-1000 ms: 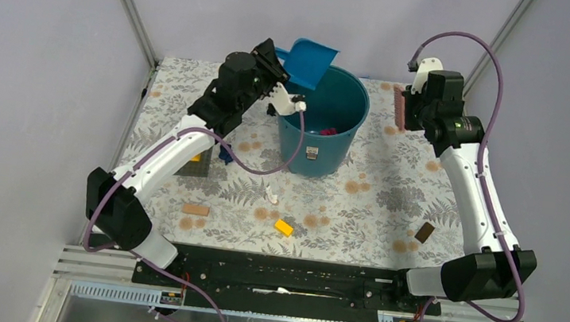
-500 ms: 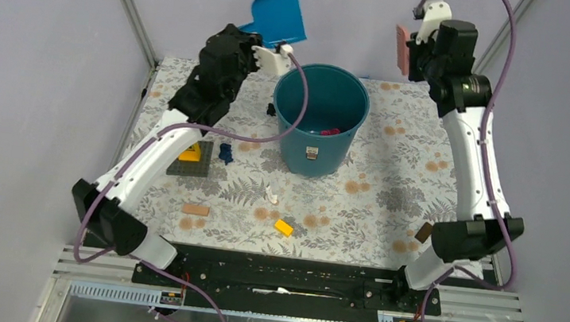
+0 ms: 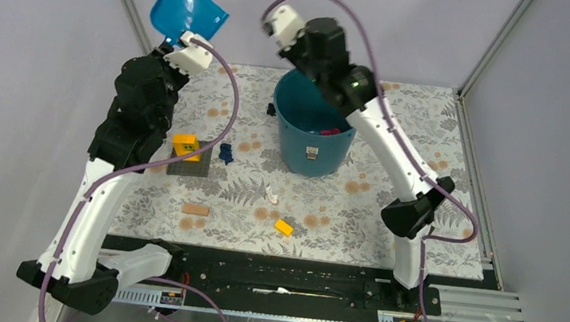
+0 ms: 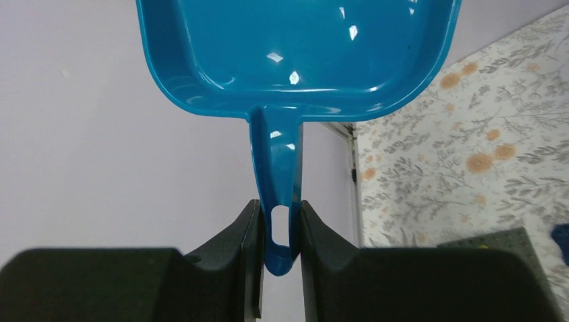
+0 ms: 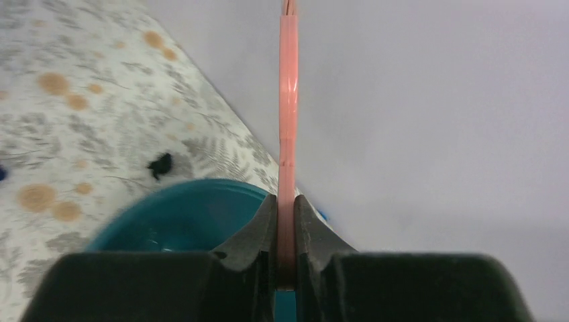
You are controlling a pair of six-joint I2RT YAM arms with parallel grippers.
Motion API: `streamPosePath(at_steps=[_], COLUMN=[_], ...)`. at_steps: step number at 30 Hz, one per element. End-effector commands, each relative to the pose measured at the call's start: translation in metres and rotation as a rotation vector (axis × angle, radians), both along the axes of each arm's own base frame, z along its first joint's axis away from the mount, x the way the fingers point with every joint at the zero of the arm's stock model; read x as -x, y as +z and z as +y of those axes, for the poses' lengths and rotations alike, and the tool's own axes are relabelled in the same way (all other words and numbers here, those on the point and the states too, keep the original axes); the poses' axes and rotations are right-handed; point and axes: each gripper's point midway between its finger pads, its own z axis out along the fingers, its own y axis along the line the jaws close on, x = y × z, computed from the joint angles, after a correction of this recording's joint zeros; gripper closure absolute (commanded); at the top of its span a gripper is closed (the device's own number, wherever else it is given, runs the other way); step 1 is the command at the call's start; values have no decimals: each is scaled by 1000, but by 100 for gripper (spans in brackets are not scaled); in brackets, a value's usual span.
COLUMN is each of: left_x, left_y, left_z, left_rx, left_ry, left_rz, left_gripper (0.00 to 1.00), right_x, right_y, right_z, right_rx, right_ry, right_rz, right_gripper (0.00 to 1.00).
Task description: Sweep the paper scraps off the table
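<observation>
Left gripper (image 4: 276, 225) pinches the dustpan (image 4: 295, 54) by its handle, pan held high off the far-left corner. Right gripper (image 5: 286, 215) is clamped on the brush (image 5: 288, 100), above the bucket (image 3: 299, 150). Magenta scraps (image 3: 331, 131) lie in the bucket; a blue scrap (image 3: 226, 152) and a black scrap (image 3: 271, 110) lie on the table (image 3: 393, 164). My read: between sweeps. Next I must lower both tools to the blue scrap, pan lip flat on the table, brush on its far side.

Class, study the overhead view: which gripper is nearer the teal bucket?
Right. The right gripper, shut on a pink brush, hangs just above the bucket's far rim. The left gripper, shut on the dustpan handle, is high off to the bucket's far left.
</observation>
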Motion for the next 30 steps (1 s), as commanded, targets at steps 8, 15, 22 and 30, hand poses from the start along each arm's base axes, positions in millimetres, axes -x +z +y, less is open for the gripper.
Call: streamPosePath(at_steps=[8, 15, 22, 30], left_x=[58, 101, 102, 98], left_y=[-78, -151, -158, -137], left_z=[62, 70, 68, 67], left_rx=[447, 740, 959, 963], left_ry=[296, 448, 487, 450], left_rz=[144, 311, 313, 256], left_gripper=[100, 100, 100, 100], right_x=[65, 78, 59, 47], right_y=[-30, -108, -169, -217], right_z=[130, 160, 156, 151], right_rx=[150, 335, 475, 565], right_ry=[208, 188, 62, -17], right_rz=[-79, -32, 11, 7], right_gripper=[100, 100, 100, 100])
